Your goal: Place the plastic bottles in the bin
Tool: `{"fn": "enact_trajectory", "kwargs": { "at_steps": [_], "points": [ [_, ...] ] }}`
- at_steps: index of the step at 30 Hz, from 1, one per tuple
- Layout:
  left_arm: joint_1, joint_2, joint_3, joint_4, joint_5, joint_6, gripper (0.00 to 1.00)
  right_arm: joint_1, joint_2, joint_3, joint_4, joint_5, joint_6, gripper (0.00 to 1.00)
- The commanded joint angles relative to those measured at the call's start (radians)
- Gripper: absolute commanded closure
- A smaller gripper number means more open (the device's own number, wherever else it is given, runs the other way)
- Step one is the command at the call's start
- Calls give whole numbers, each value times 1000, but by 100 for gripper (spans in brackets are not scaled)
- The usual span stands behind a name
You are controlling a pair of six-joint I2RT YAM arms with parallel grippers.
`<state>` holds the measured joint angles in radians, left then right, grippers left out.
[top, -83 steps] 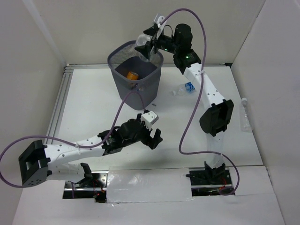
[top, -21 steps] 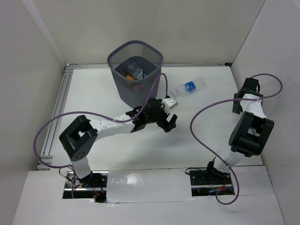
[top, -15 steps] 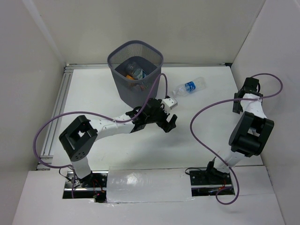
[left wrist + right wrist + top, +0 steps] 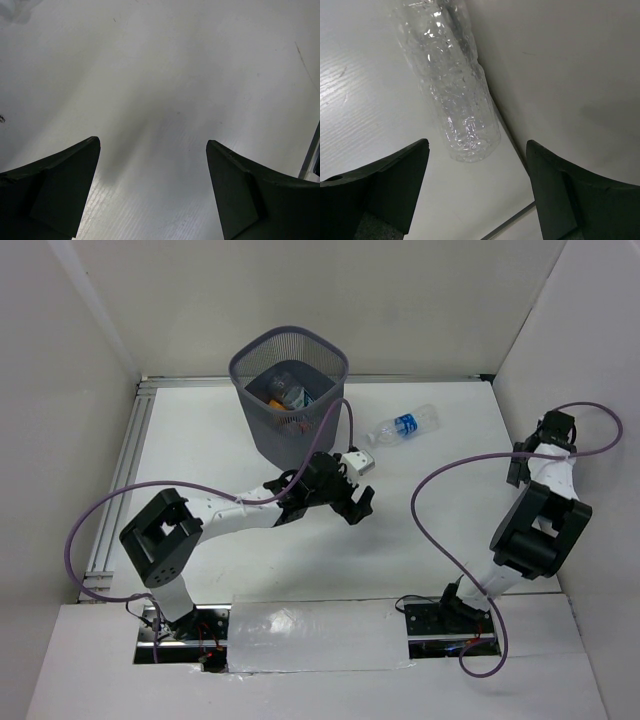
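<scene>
Mesh bin (image 4: pixel 275 440) holding orange bottle (image 4: pixel 275 400) and blue-label bottle (image 4: pixel 295 393), left hand (image 4: pixel 152 145) and right hand (image 4: pixel 477 145) released

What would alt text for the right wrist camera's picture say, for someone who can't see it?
A clear, crinkled plastic bottle lies on the white table along the foot of a pale wall, one end toward the camera. The right arm's two dark fingers, spread apart, frame the bottom of the picture and hold nothing.

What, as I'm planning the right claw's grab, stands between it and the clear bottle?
Nothing visible. The open right claw frames the end of the clear crinkled plastic bottle lying on the white table; a white wall runs beside it.
</scene>
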<state>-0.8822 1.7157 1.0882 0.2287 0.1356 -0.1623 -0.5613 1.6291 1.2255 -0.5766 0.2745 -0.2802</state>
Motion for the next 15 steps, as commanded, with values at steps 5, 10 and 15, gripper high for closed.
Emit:
{"fn": "enact_trajectory", "kwargs": {
  "at_steps": [5,10,15],
  "points": [
    [-4,-30,7,61,4,-5,0,-20,-63,-61,38,-17,4,18],
    [-4,-30,16,61,4,-5,0,-29,-43,-52,11,6,4,18],
    [-14,-30,-2,70,4,-14,0,-48,-78,-104,21,6,36,20]
  ]
}}
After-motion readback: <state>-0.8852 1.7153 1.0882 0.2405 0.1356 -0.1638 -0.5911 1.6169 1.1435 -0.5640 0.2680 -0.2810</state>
